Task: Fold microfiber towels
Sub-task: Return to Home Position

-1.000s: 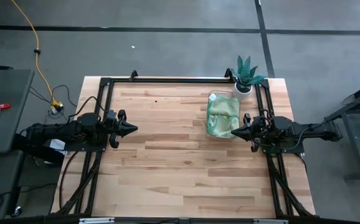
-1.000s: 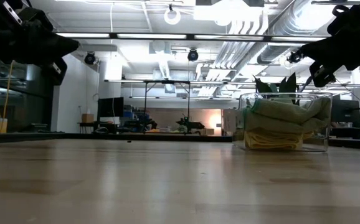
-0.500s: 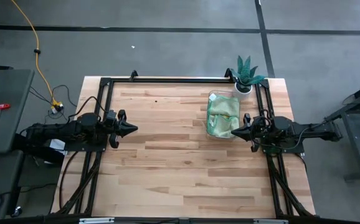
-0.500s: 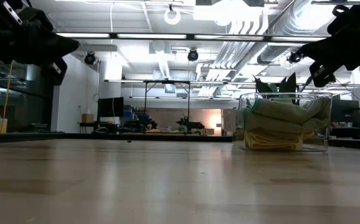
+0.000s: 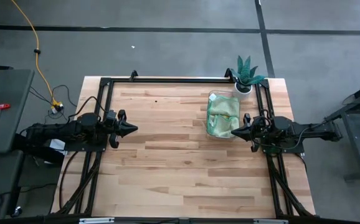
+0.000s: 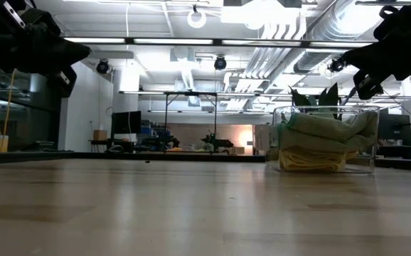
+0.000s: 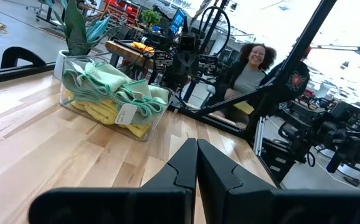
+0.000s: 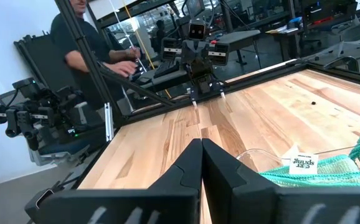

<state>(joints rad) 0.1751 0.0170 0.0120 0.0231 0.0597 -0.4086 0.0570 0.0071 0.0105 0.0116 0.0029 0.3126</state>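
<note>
The pale plank table (image 5: 167,168) carries two dark arms, each stretched level over its own side. The left gripper (image 5: 133,129) and right gripper (image 5: 233,132) face each other, fingers pinched together on nothing. In the clear plastic bin (image 6: 282,115) beside the right gripper, soft folded microfiber towels (image 5: 222,117) lie stacked, green over yellow.

Left tool (image 7: 197,147) closed, green and yellow towels (image 7: 108,79) in clear bin (image 7: 144,132)

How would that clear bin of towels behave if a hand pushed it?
The clear bin would probably slide rather than tip: it sits low and flat on the smooth wooden table. It likely feels light, since only soft folded towels fill it. The left hand and right hand hang above the table.
</note>
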